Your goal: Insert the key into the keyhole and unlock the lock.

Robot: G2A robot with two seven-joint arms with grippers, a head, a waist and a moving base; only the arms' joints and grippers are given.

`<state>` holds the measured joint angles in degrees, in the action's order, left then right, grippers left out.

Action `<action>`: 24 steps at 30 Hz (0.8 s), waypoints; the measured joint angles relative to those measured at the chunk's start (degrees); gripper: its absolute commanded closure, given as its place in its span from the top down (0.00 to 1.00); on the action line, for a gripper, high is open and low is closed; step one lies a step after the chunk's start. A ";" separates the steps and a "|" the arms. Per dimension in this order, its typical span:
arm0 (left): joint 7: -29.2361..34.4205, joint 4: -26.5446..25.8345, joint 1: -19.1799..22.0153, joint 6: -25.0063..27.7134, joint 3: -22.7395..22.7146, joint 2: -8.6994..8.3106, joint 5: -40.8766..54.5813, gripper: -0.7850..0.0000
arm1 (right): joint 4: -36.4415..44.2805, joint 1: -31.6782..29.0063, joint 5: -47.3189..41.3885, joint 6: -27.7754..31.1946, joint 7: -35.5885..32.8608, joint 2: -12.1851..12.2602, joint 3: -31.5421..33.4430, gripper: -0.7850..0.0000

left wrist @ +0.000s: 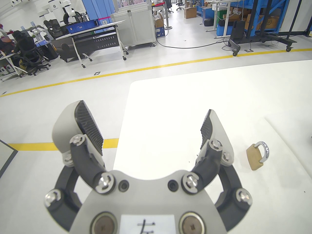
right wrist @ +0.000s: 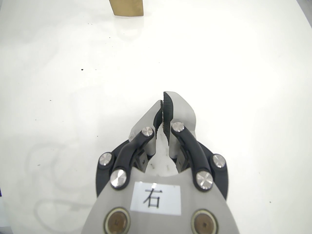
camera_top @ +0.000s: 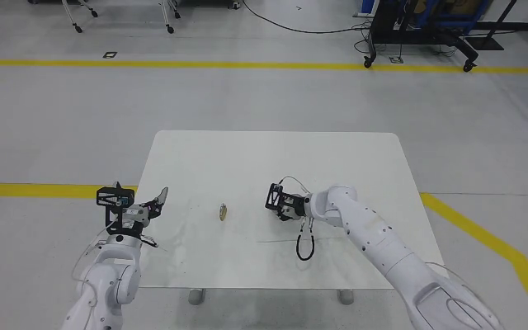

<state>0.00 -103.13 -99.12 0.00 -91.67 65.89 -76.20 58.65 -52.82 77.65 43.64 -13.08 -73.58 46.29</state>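
The right wrist view's edge is cutting off the silver shackle's top on the rectangular brass padlock [right wrist: 125,3]; its keyhole is lying hidden.

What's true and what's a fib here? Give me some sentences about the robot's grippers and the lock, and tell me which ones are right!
1. The padlock lies on the white table, between the two grippers. True.
2. The left gripper is squeezed shut. False: its fingers are spread wide open, with nothing between them.
3. The right gripper is holding the padlock. False: its fingers are closed together, and the padlock lies on the table ahead of it, not touching it.
4. The padlock has a gold-coloured body and a silver loop. True.
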 measured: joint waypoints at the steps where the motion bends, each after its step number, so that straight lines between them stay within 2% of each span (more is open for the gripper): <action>1: 0.00 0.00 0.00 0.00 0.00 0.00 0.00 1.00 | 0.17 -0.07 0.28 -0.06 0.20 0.05 0.03 0.00; 6: 0.00 0.00 0.00 0.00 0.00 0.00 0.00 1.00 | 2.74 -1.58 3.41 -0.69 5.20 1.00 1.41 0.00; 14: 0.00 0.00 0.00 0.00 0.00 0.00 0.00 1.00 | 6.79 -6.51 7.88 -1.53 17.81 3.36 5.72 0.00; 24: 0.00 0.00 0.00 0.00 0.00 0.00 0.00 1.00 | 6.83 -6.73 7.72 -1.34 18.24 3.47 6.03 0.00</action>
<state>0.00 -103.13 -99.12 0.00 -91.67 65.89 -76.20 65.48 -59.55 85.38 42.30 5.16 -70.11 52.32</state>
